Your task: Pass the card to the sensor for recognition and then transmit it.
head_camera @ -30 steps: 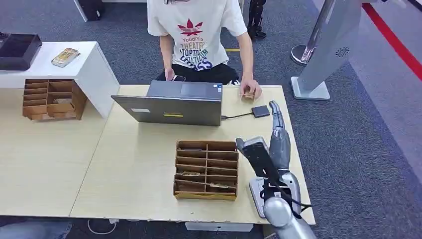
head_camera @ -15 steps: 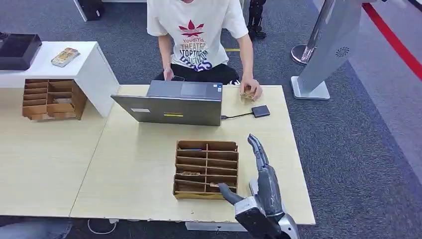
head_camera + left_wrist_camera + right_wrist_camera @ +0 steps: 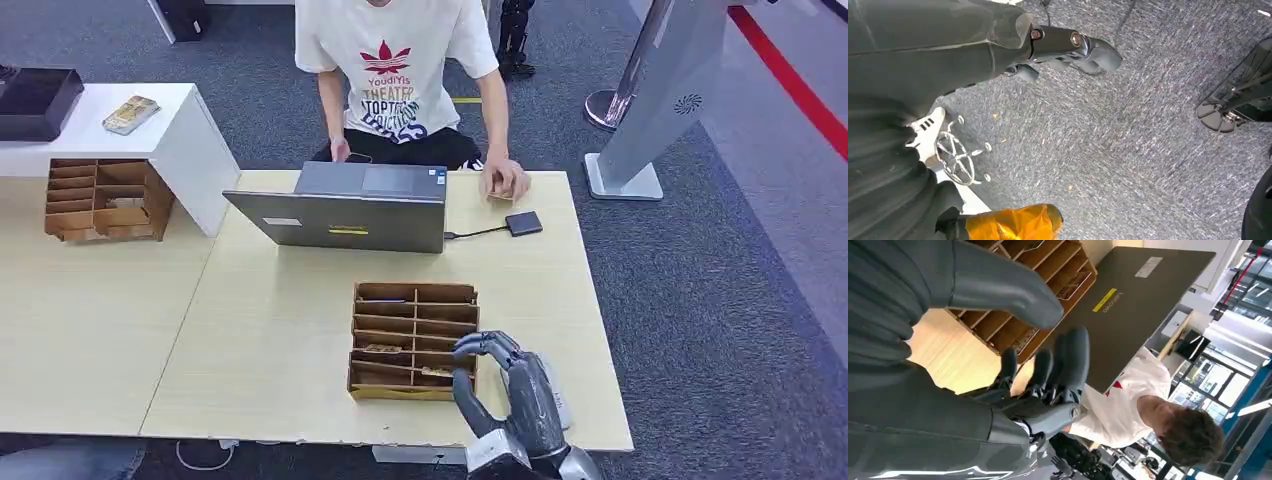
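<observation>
Right hand [image 3: 510, 395] sits at the near table edge, about 5 o'clock of the brown wooden slotted card organiser [image 3: 414, 340]. Fingers curled inward, thumb apart from them, nothing held between; I read it as clenched empty, hovering beside the organiser's right wall. The right wrist view has the same fingers [image 3: 1068, 365] bent over the organiser slots [image 3: 1023, 300], with nothing in the grasp.

Left hand [image 3: 1068, 47] hangs low over grey carpet. It is released.

Task item: the cards [image 3: 384, 349] lie in the organiser's near slots, small and flat; one in the left column, another near the front right. None lifted yet.

My read of the step: pre-grasp, card pick not yet done. Next move calls for bringing the fingertips over the near-right slot and pinching a card edge; slots are narrow and the dividers leave little finger room, so the approach has to come from above.

Past the organiser at 12 o'clock: open tan tabletop [image 3: 280, 320], then the grey laptop [image 3: 345, 215] with its lid back facing me. At 1 o'clock the small black square sensor [image 3: 523, 223] on its cable, near the table's far right edge. Person's hand [image 3: 503, 182] rests just beyond it.

The route from organiser to sensor runs over bare table along the right side. The right edge is close there, so the margin is thin.
</observation>
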{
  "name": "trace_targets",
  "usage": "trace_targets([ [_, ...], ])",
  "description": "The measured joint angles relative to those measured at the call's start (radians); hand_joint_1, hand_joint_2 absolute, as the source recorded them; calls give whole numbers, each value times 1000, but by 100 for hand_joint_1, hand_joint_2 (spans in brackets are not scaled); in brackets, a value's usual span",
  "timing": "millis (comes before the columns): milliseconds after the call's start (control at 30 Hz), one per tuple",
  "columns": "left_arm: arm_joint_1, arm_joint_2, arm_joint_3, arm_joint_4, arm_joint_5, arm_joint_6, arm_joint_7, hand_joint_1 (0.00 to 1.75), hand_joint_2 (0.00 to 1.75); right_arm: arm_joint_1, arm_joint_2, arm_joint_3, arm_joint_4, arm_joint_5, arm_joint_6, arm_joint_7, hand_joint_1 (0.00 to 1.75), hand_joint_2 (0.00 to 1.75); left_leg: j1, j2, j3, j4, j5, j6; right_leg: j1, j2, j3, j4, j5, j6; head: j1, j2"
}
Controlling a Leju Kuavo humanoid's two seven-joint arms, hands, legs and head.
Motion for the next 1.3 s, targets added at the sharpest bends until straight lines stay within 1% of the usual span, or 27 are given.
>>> trace_targets([
  [33, 0, 0, -2, 0, -5, 0, 6, 0, 175, 0, -2, 2, 0, 6, 5, 3, 168, 175, 0, 0, 0, 0, 0, 0, 0, 0, 0, 0, 0, 0, 0, 0],
  [67, -1, 1, -5, 0, -10, 0, 10, 0, 175, 0, -5, 5, 1, 15, 10, 5, 162, 175, 0, 0, 0, 0, 0, 0, 0, 0, 0, 0, 0, 0, 0, 0],
  [100, -1, 1, -11, 0, -17, 0, 17, 0, 175, -1, -8, 11, 3, 29, 16, 11, 143, 175, 0, 0, 0, 0, 0, 0, 0, 0, 0, 0, 0, 0, 0, 0],
  [133, -1, 1, -16, 0, -22, 0, 22, 0, 175, -3, -11, 16, 7, 43, 21, 16, 133, 175, 0, 0, 0, 0, 0, 0, 0, 0, 0, 0, 0, 0, 0, 0],
  [167, -2, 1, -21, 0, -29, 0, 29, 0, 175, -5, -13, 22, 12, 69, 24, 26, 103, 175, 0, 0, 0, 0, 0, 0, 0, 0, 0, 0, 0, 0, 0, 0],
  [200, -2, 1, -26, 0, -34, 0, 34, 0, 175, -9, -13, 26, 18, 91, 25, 36, 65, 175, 0, 0, 0, 0, 0, 0, 0, 0, 0, 0, 0, 0, 0, 0],
  [267, -6, 1, -37, 0, -49, 0, 50, 0, 175, -20, -14, 40, 31, 151, 26, 70, 40, 175, 0, 0, 0, 0, 0, 0, 0, 0, 0, 0, 0, 0, 0, 0],
  [333, -11, 1, -50, 0, -66, 0, 63, 0, 175, -29, -14, 49, 49, 207, 22, 91, 51, 175, 0, 0, 0, 0, 0, 0, 0, 0, 0, 0, 0, 0, 0, 0],
  [400, -14, 2, -64, 0, -76, 0, 77, 0, 175, -36, -15, 57, 68, 264, 8, 110, 70, 175, 0, 0, 0, 0, 0, 0, 0, 0, 0, 0, 0, 0, 0, 0],
  [500, -20, 1, -74, 0, -76, 0, 93, 0, 175, -47, -15, 68, 90, 352, -10, 149, 73, 175, 0, 0, 0, 0, 0, 0, 0, 0, 0, 0, 0, 0, 0, 0],
  [533, -21, 1, -76, 0, -74, 0, 99, 0, 175, -50, -15, 70, 96, 379, -17, 160, 79, 175, 0, 0, 0, 0, 0, 0, 0, 0, 0, 0, 0, 0, 0, 0],
  [633, -25, 1, -80, 0, -74, 0, 103, 0, 175, -61, -15, 74, 110, 433, -30, 189, 77, 175, 0, 0, 0, 0, 0, 0, 0, 0, 0, 0, 0, 0, 0, 0],
  [700, -27, 1, -84, 0, -74, 0, 111, 0, 175, -66, -15, 79, 118, 462, -32, 203, 72, 175, 0, 0, 0, 0, 0, 0, 0, 0, 0, 0, 0, 0, 0, 0],
  [733, -28, 1, -86, 0, -76, 0, 113, 0, 175, -67, -15, 81, 124, 471, -34, 205, 80, 175, 0, 0, 0, 0, 0, 0, 0, 0, 0, 0, 0, 0, 0, 0],
  [833, -30, 1, -94, 0, -82, 0, 120, 0, 175, -74, -15, 86, 141, 484, -37, 208, 98, 175, 0, 0, 0, 0, 0, 0, 0, 0, 0, 0, 0, 0, 0, 0],
  [867, -31, 1, -96, 0, -83, 0, 121, 0, 175, -77, -15, 87, 146, 493, -36, 210, 94, 175, 0, 0, 0, 0, 0, 0, 0, 0, 0, 0, 0, 0, 0, 0],
  [1100, -37, 1, -99, 0, -77, 0, 131, 0, 175, -91, -14, 90, 187, 528, -36, 234, 96, 175, 0, 0, 0, 0, 0, 0, 0, 0, 0, 0, 0, 0, 0, 0],
  [1167, -38, 1, -99, 0, -76, 0, 132, 0, 175, -94, -13, 90, 197, 532, -36, 237, 89, 175, 0, 0, 0, 0, 0, 0, 0, 0, 0, 0, 0, 0, 0, 0],
  [1200, -38, 1, -99, 0, -76, 0, 132, 0, 175, -95, -13, 91, 202, 532, -36, 237, 89, 175, 0, 0, 0, 0, 0, 0, 0, 0, 0, 0, 0, 0, 0, 0],
  [1233, -38, 1, -99, 0, -76, 0, 132, 0, 175, -96, -13, 91, 207, 533, -36, 238, 93, 175, 0, 0, 0, 0, 0, 0, 0, 0, 0, 0, 0, 0, 0, 0],
  [1300, -38, 1, -99, 0, -78, 0, 132, 0, 175, -99, -10, 92, 216, 541, -34, 245, 87, 175, 0, 0, 0, 0, 0, 0, 0, 0, 0, 0, 0, 0, 0, 0],
])
